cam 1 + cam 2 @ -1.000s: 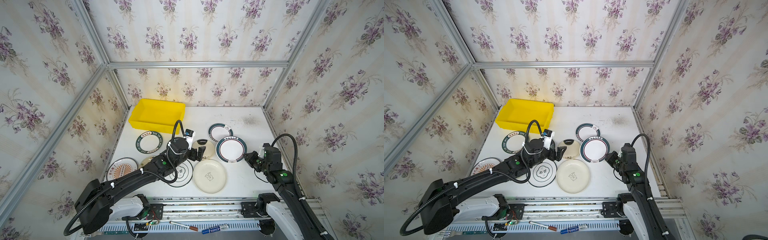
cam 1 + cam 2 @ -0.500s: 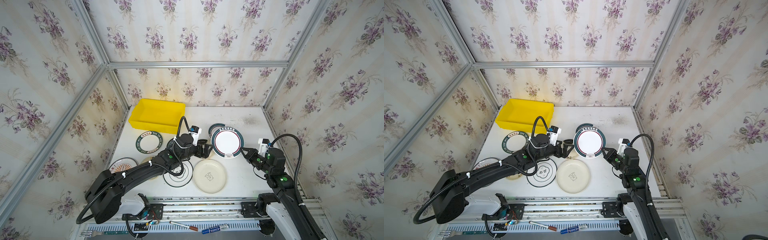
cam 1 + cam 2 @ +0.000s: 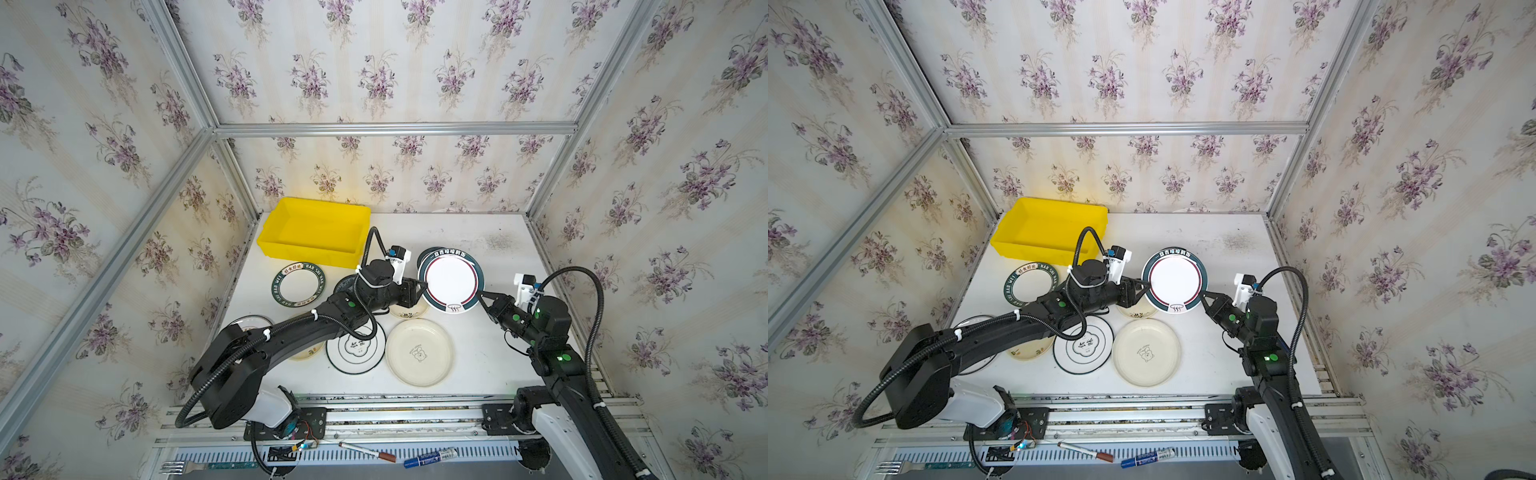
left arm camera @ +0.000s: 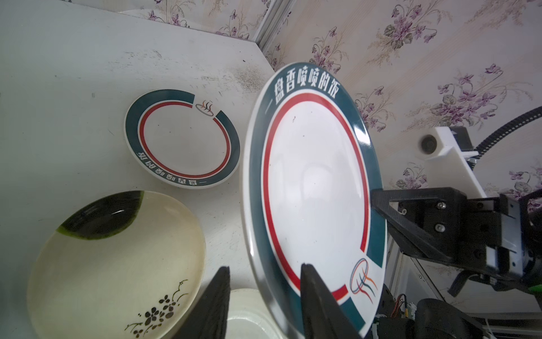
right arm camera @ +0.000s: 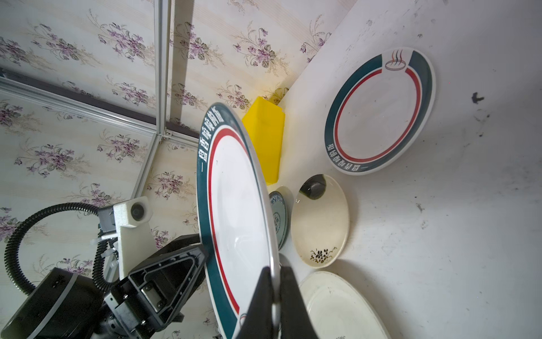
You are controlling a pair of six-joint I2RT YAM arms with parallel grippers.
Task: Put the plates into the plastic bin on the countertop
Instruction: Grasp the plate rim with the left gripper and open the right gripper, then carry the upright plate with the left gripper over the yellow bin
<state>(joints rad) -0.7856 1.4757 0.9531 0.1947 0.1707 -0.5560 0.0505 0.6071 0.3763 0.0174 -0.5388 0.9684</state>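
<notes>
Plate [image 3: 451, 279] with green rim hangs tilted above the countertop [image 3: 478, 357], apart from the plastic bin [image 3: 316, 216]. We see the right gripper [image 5: 274, 273] clamped on its edge. The left gripper [image 4: 264, 270] straddles the opposite rim, jaws parted, one finger clear.

Purple floral wallpaper [image 3: 374, 75] covers the walls of the enclosure, framed by aluminium bars [image 3: 395, 129], well behind a white slotted strip [image 3: 490, 453] that runs along the front edge. On that strip lie a white pen with a reddish-brown cap [image 3: 365, 451] and, just beside it, a blue marker [image 3: 430, 457]. A fork [image 3: 183, 467] rests near the strip's left end in both top views.
</notes>
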